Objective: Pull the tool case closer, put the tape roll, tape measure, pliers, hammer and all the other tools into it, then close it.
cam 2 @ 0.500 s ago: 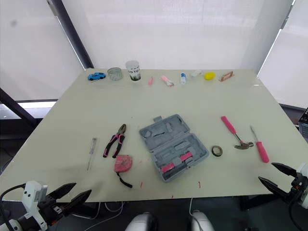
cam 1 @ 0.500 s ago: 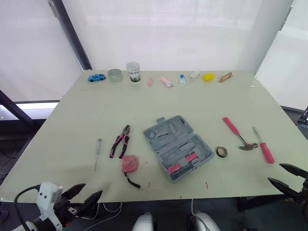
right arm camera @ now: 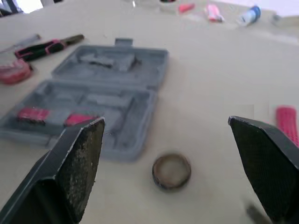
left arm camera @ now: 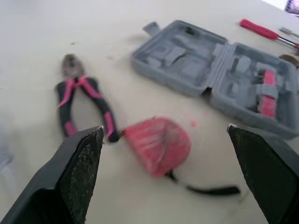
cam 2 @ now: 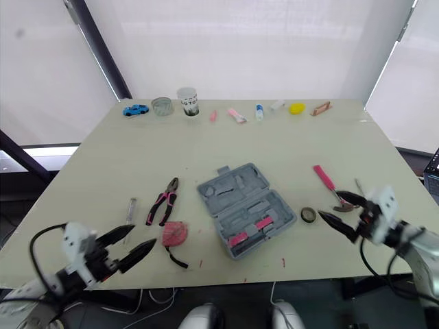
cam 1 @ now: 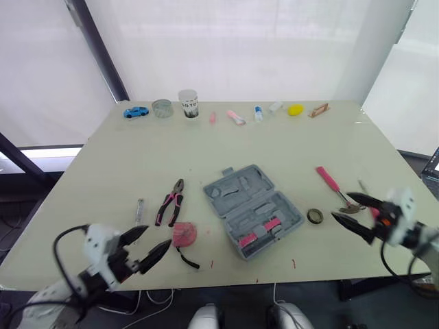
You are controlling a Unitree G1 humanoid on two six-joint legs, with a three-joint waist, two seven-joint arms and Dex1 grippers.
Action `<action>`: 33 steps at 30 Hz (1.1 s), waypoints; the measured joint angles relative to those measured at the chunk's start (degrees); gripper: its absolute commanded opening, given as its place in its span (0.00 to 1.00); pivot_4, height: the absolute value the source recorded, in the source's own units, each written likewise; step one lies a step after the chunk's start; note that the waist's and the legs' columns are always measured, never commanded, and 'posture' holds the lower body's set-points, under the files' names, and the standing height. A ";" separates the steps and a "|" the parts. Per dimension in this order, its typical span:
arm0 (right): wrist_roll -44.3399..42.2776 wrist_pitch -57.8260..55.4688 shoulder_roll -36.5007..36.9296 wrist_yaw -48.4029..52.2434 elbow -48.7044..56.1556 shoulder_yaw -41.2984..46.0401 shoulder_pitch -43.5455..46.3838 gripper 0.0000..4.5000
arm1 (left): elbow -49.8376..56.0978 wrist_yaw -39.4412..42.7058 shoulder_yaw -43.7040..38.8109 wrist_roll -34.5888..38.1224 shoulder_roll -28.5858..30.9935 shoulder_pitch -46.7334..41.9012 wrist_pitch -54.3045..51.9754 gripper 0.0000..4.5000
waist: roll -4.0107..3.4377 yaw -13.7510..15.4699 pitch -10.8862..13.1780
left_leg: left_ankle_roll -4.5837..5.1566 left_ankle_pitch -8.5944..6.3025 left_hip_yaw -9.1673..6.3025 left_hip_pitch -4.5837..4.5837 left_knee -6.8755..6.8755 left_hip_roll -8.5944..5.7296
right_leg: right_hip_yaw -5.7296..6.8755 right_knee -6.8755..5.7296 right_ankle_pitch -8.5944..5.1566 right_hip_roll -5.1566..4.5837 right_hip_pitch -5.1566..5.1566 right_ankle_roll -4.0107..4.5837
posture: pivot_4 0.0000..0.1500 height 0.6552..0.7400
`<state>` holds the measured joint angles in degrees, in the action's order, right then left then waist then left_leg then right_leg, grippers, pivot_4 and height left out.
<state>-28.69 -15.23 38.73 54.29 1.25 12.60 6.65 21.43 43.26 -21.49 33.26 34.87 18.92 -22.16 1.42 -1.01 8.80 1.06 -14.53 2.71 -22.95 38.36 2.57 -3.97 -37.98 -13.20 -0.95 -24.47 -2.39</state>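
Pale green worktop (cam 1: 288, 147) fills the middle of the frame, evenly lit. Behind it, white curtains (cam 1: 240, 41) glow with soft daylight right across the top. A dark slanted post (cam 1: 99, 48) cuts the upper left, and dark floor (cam 1: 17, 205) shows at the left edge.

We had both arms low and extended forward, the left gripper (cam 1: 158, 235) and the right gripper (cam 1: 341, 205) each angled inward toward the middle, black fingers (left arm camera: 77, 182) spread wide apart, both empty.
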 measured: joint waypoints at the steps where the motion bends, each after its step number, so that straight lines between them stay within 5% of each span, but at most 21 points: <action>1: 0.75 -2.24 0.18 -0.72 -0.73 -1.81 3.76 0.99 | 0.62 -0.47 0.82 0.41 1.29 -1.73 -2.32 1.00 | 0.02 -0.06 0.01 | 0.00 0.00 0.01 0.03 0.00 0.00 | 0.00 -0.02 0.00 0.02 0.01 0.01 | 1.00 1.00; 3: 2.56 -4.89 0.16 -1.39 -2.91 -5.29 11.70 0.99 | 0.78 -0.42 3.10 1.42 3.16 -6.18 -6.19 1.00 | -0.02 -0.14 0.03 | 0.00 0.00 0.01 0.05 -0.02 0.00 | -0.01 -0.01 0.02 0.04 0.02 0.02 | 1.00 1.00; 6: 8.78 -4.05 -1.50 -2.14 -11.10 -11.22 22.39 1.00 | -0.94 -0.18 6.88 1.77 3.54 -11.63 -9.60 0.80 | 0.01 -0.13 0.01 | 0.01 -0.01 0.02 0.03 -0.05 0.00 | 0.00 0.04 0.13 0.05 0.02 -0.18 | 1.00 1.00; 10: 17.35 -1.63 -5.49 -0.68 -25.97 -20.52 34.92 0.72 | -5.49 1.08 13.97 -1.03 3.63 -19.50 -10.75 0.41 | 0.02 -0.17 0.06 | 0.01 0.00 -0.02 -0.05 -0.07 -0.01 | 0.00 0.06 0.14 0.07 -0.02 -0.18 | 1.00 1.00; 14: 25.04 5.31 -7.25 2.96 -41.59 -26.81 44.17 0.24 | -10.15 2.23 18.36 -3.85 3.31 -24.00 -10.72 0.00 | 0.02 -0.05 0.08 | 0.01 -0.01 -0.02 -0.09 -0.07 -0.03 | 0.02 0.11 0.15 0.04 -0.02 -0.18 | 1.00 1.00; 16: 28.92 9.75 -8.44 5.28 -50.33 -29.55 48.69 0.00 | -13.02 2.29 20.21 -5.40 3.02 -25.91 -10.76 0.00 | 0.01 -0.14 0.09 | 0.02 -0.01 0.00 -0.09 -0.07 -0.03 | 0.03 0.11 0.15 0.03 -0.02 -0.19 | 1.00 1.00; 22: 38.89 21.77 -13.67 9.31 -67.68 -35.89 57.53 0.00 | -17.10 2.73 24.51 -8.76 1.28 -29.50 -11.26 0.00 | 0.00 -1.34 0.10 | 0.01 -0.01 -0.04 -0.09 -0.08 -0.02 | 0.03 0.01 0.17 0.02 -0.04 -0.18 | 1.00 1.00; 33: 51.36 29.15 -20.39 1.25 -77.84 -39.95 62.27 0.00 | -22.91 2.66 29.20 -14.78 -1.50 -32.66 -11.28 0.00 | -0.02 -1.51 0.11 | 0.01 -0.01 -0.01 -0.09 -0.09 -0.03 | 0.03 -0.05 0.17 -0.02 -0.10 -0.18 | 1.00 1.00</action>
<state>22.67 13.92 18.34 55.54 -76.60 -27.35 68.92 -1.47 45.92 7.71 18.48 33.37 -13.74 -33.44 1.39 -2.52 8.91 1.07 -14.54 2.70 -23.05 38.28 2.54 -3.94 -38.03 -13.03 -0.98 -24.57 -2.56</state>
